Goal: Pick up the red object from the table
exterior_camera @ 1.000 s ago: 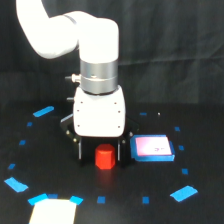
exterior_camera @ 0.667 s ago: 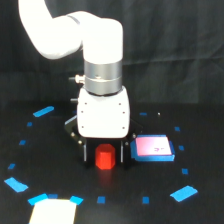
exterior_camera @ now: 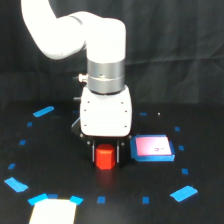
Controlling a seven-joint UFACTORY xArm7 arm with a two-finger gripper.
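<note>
The red object [exterior_camera: 105, 157] is a small red-orange block standing on the black table [exterior_camera: 130, 192] just in front of the arm. My gripper [exterior_camera: 105, 153] hangs straight down over it, white body above, with a dark finger on each side of the block. The fingers sit close against the block's sides at table level. I cannot tell whether they press on it or the block is lifted.
A flat pink square with a blue border [exterior_camera: 152, 148] lies close to the block on the exterior view's right. A pale card [exterior_camera: 52, 212] lies at the front edge. Blue tape marks [exterior_camera: 184, 193] ring the table.
The arm has shifted slightly to the exterior view's right. The fingers now straddle the red block closely, and are closer together than before.
</note>
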